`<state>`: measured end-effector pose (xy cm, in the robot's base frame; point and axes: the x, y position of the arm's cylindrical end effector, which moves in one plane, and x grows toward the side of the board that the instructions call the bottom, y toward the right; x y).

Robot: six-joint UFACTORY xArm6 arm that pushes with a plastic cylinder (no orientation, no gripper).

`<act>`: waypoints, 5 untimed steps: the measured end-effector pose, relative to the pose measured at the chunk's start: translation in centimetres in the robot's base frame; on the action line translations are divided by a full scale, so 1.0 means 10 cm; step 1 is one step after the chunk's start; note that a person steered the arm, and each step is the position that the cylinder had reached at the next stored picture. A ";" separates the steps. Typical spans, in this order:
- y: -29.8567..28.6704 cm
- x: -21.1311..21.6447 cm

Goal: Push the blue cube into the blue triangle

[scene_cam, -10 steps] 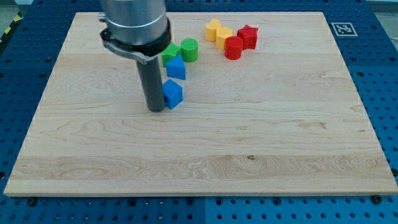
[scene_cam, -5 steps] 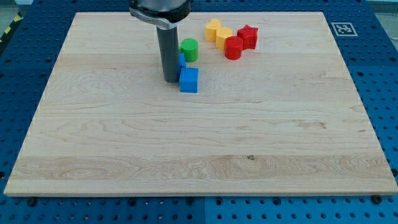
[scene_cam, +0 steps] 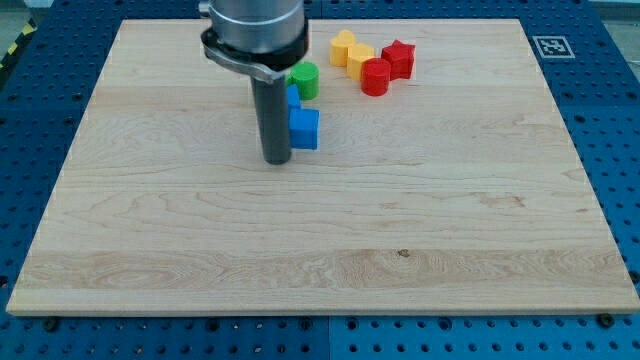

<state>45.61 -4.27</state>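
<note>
The blue cube point(scene_cam: 305, 128) sits on the wooden board, in the upper middle of the view. The blue triangle point(scene_cam: 293, 97) lies just above it and to its left, mostly hidden behind the rod; the two look to be touching. My tip point(scene_cam: 276, 160) rests on the board just to the left of and slightly below the blue cube, close beside it.
A green cylinder point(scene_cam: 304, 79) stands just above the blue blocks. A cluster at the view's top holds a yellow block point(scene_cam: 343, 47), an orange-yellow block point(scene_cam: 360, 59), a red cylinder point(scene_cam: 376, 76) and a red star point(scene_cam: 398, 58). A marker tag point(scene_cam: 551, 46) is at the board's top right corner.
The blue cube was pushed right and up beside the blue triangle. My tip went up and right, then came back down a little to the cube's lower left.
</note>
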 end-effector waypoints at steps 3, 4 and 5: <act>0.21 -0.22; 0.21 -0.38; 0.21 -0.39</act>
